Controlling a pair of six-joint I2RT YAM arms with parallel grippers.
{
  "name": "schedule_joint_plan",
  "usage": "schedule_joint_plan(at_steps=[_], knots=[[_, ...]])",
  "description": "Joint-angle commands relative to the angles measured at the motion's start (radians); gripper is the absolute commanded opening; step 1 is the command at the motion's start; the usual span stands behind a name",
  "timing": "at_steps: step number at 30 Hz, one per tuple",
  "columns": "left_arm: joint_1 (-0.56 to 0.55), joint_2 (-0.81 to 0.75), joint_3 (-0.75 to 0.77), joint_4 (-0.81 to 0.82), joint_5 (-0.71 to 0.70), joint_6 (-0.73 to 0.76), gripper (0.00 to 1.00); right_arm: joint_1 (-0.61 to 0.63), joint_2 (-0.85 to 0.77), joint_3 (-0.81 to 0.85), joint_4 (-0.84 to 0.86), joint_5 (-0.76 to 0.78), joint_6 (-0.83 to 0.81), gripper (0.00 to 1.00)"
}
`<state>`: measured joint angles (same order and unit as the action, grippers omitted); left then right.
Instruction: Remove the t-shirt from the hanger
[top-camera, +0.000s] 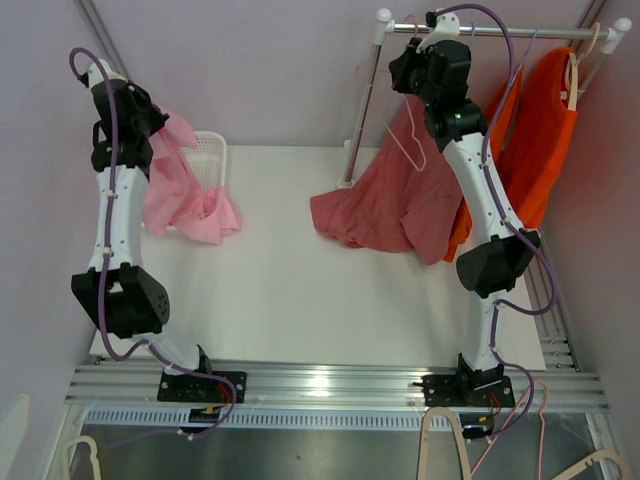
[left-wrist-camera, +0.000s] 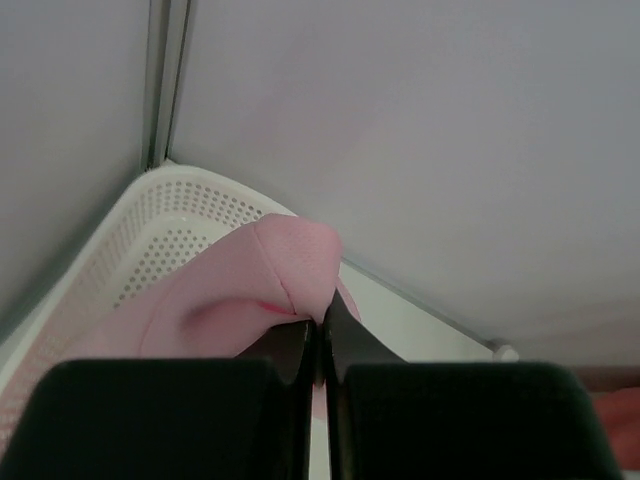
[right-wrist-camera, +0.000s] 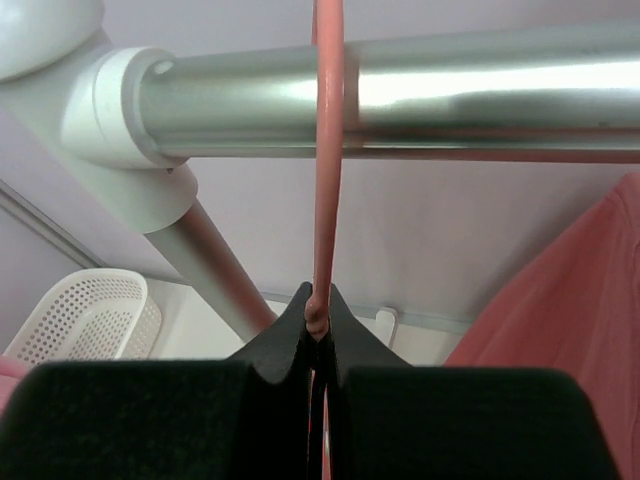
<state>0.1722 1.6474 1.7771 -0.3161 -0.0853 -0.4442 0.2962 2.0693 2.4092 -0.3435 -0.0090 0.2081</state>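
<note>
your salmon t-shirt (top-camera: 375, 205) slumps with its lower part on the tabletop (top-camera: 300, 290), just below the pink hanger (right-wrist-camera: 327, 150), whose hook sits over the rail (right-wrist-camera: 450, 95). your right claw (right-wrist-camera: 318, 305) is pinched tight on the hook's stem. your left claw (left-wrist-camera: 322, 325) is clamped on a pale pink garment (left-wrist-camera: 270, 280) above the white basket (left-wrist-camera: 140, 230). 2 orange shirts hang further right on the rail.

four shirts: two orange shirts (top-camera: 545, 140), red shirt (top-camera: 385, 205), pink shirt (top-camera: 190, 205). four hangers on the rail (top-camera: 500, 32): pink hanger (top-camera: 418, 155), two blue hangers, cream hanger (top-camera: 573, 80). one basket (top-camera: 212, 150) left of it.
</note>
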Motion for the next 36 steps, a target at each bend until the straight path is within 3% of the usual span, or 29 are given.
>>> schedule_joint_plan(at_steps=[1,5,7,9,10,11,12,13,15,16,17,20,28,32,36], knots=[[0.021,0.058,0.042,-0.095,0.042,-0.097,0.01,-0.014,-0.021,0.037,0.008,-0.014,-0.003,0.04],[0.047,0.152,0.077,-0.168,0.127,-0.151,0.01,-0.014,-0.047,0.034,-0.015,-0.029,-0.003,0.06],[0.047,0.207,0.132,-0.201,0.133,-0.149,0.05,-0.015,-0.061,0.033,-0.029,-0.034,-0.004,0.18],[0.047,0.258,0.218,-0.300,0.110,-0.139,0.25,-0.019,-0.069,0.033,-0.035,-0.063,-0.012,0.35],[0.047,0.284,0.278,-0.340,0.101,-0.136,0.48,-0.020,-0.071,0.037,-0.051,-0.075,-0.013,0.51],[0.047,0.323,0.312,-0.368,0.093,-0.137,0.63,-0.022,-0.072,0.050,-0.063,-0.083,-0.021,0.61],[0.049,0.337,0.318,-0.406,0.093,-0.145,0.71,-0.023,-0.075,0.056,-0.075,-0.085,-0.026,0.76],[0.055,0.344,0.318,-0.411,0.101,-0.152,0.78,-0.025,-0.087,0.056,-0.097,-0.082,-0.029,0.83],[0.056,0.335,0.292,-0.405,0.113,-0.171,0.88,-0.031,-0.107,0.041,-0.110,-0.074,-0.026,0.90],[0.052,0.321,0.280,-0.390,0.108,-0.169,0.99,-0.038,-0.121,0.027,-0.112,-0.074,-0.026,0.94],[0.047,0.304,0.242,-0.377,0.092,-0.169,1.00,-0.042,-0.158,0.007,-0.104,-0.072,-0.027,0.99],[0.044,0.230,0.217,-0.368,-0.014,-0.172,0.99,-0.058,-0.213,-0.051,-0.097,-0.069,-0.041,0.99],[0.039,0.160,0.367,-0.569,-0.015,-0.203,1.00,-0.115,-0.301,-0.065,-0.207,-0.040,-0.044,0.99],[-0.013,-0.023,0.140,-0.424,-0.002,-0.208,0.99,-0.143,-0.291,-0.045,-0.252,0.007,-0.065,1.00],[-0.108,-0.139,0.048,-0.345,-0.065,-0.170,0.99,-0.180,-0.232,0.013,-0.314,0.041,-0.062,0.98]])
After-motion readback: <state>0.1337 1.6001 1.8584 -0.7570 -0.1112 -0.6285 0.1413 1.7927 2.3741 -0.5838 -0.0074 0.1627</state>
